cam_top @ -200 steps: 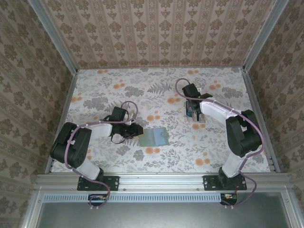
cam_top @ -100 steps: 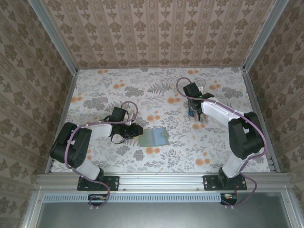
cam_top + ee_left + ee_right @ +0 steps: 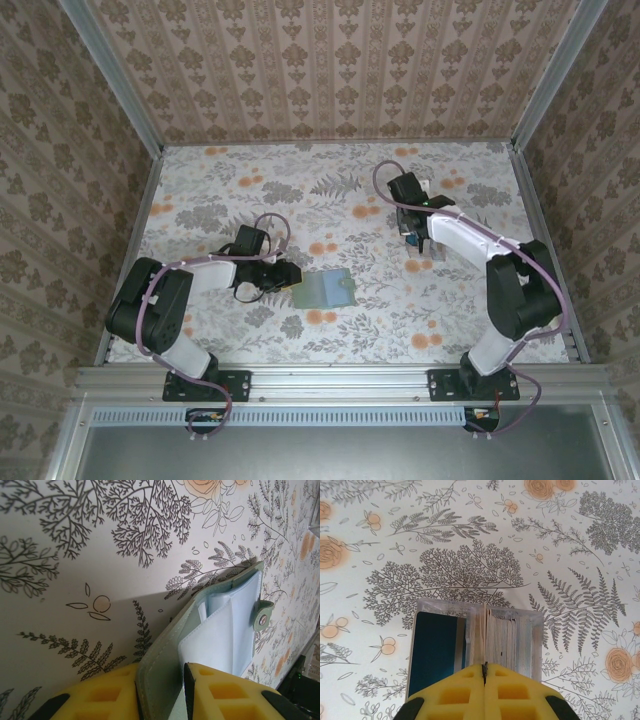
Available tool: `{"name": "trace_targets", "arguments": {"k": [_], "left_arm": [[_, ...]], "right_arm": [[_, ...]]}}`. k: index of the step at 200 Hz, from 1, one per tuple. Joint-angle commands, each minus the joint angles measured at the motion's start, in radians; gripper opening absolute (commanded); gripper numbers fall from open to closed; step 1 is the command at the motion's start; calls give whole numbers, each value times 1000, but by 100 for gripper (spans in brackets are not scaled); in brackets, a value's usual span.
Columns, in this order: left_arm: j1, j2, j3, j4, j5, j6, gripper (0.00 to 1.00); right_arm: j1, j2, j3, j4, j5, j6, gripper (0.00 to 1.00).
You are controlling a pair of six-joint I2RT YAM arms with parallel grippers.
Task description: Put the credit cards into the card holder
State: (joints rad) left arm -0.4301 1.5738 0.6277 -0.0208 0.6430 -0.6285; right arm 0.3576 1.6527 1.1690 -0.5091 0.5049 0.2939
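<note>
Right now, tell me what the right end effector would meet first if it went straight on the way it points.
Probably the credit cards standing on edge in the clear tray just ahead; depth is unclear.

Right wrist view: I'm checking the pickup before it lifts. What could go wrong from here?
The right pincer is shut over the tightly packed cards; it may lift none, or several. The left pincer grips the wallet by one edge, so it could twist.
</note>
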Motion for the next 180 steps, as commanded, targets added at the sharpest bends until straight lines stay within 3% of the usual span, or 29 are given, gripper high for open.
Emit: {"name": "trace_targets", "arguments": {"k": [1,39,73,94,111,127,180], "left_arm": [[2,-8,-6,-13,7,0,29],[8,-21,6,-44,7,10,34],[8,-51,12,-97,7,29,40],[8,-71,3,-109,7,29,38],[7,-73,-8,-111,7,30,35],[7,-63,-7,-117,7,32,32],[7,-19,-2,-100,-31,33,18]], "right_arm": [[-3,-94,-15,-44,-34,29,0],[-2,-247,-50,-36,-166,57,0],[0,-411,-189,97,-536,127,0],[62,-459,-309,251,-741,166,0],[90,-436,-373,386,-930,243,0],[120,-390,-411,483,-1033,273,0],[145,-154,-513,784,-1173,388,0]]}}
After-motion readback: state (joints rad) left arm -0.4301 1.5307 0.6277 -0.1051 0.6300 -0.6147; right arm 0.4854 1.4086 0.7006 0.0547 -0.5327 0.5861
